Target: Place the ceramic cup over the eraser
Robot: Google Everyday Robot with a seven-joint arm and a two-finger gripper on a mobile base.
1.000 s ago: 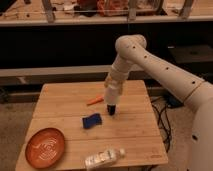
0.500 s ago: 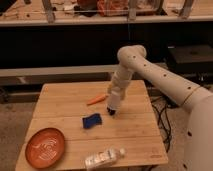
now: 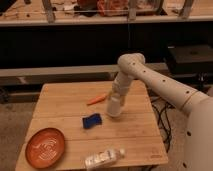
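The white shape at the tip of my arm is my wrist and gripper, above the wooden table [image 3: 135, 135] just right of the blue block. My gripper [image 3: 116, 98] is over the table, reaching down from the white arm that comes in from the right. The dark eraser is hidden; no dark block shows on the table.
A blue block [image 3: 91, 121] lies left of my gripper. An orange carrot-like stick [image 3: 96, 100] lies behind it. An orange plate [image 3: 46, 146] sits at the front left. A clear plastic bottle [image 3: 104, 157] lies at the front edge. Cables hang right of the table.
The arm has lowered and its elbow has shifted down. The dark bit seen under the wrist earlier no longer shows; the white end of my arm is still above the tabletop there.
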